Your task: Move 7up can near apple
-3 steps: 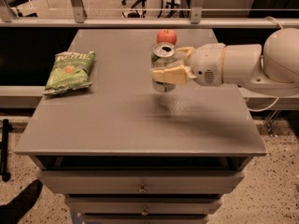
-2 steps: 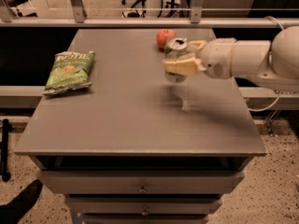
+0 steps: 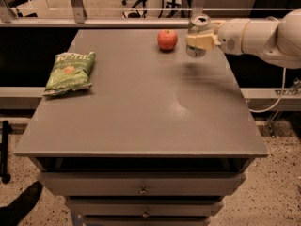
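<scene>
7up can is held upright by the gripper, fingers closed on it, apparently off the table, at 3 o'clock of the apple, ready for set-down.

Grey table, apple far side, chip bag left, gripper holding 7up can over far-right corner
</scene>
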`<control>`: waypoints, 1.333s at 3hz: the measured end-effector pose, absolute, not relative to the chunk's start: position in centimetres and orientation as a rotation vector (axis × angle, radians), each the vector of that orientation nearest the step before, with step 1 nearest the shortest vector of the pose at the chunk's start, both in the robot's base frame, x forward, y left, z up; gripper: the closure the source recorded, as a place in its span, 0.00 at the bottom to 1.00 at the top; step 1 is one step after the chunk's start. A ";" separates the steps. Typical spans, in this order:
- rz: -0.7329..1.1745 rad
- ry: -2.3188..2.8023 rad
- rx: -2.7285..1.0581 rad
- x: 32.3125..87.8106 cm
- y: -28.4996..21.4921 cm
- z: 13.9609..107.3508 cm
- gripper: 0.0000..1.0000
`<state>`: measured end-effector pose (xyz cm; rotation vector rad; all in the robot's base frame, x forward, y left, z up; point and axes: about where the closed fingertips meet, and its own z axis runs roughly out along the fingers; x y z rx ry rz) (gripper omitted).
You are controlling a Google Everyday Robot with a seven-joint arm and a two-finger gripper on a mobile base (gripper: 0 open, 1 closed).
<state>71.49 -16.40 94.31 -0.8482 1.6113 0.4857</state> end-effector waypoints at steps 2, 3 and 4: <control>0.526 1.631 -0.803 79.7 -16.2 92.5 1.00; 0.558 1.645 -0.808 81.3 -15.4 91.7 1.00; 0.599 1.687 -0.802 81.8 -15.7 90.7 0.69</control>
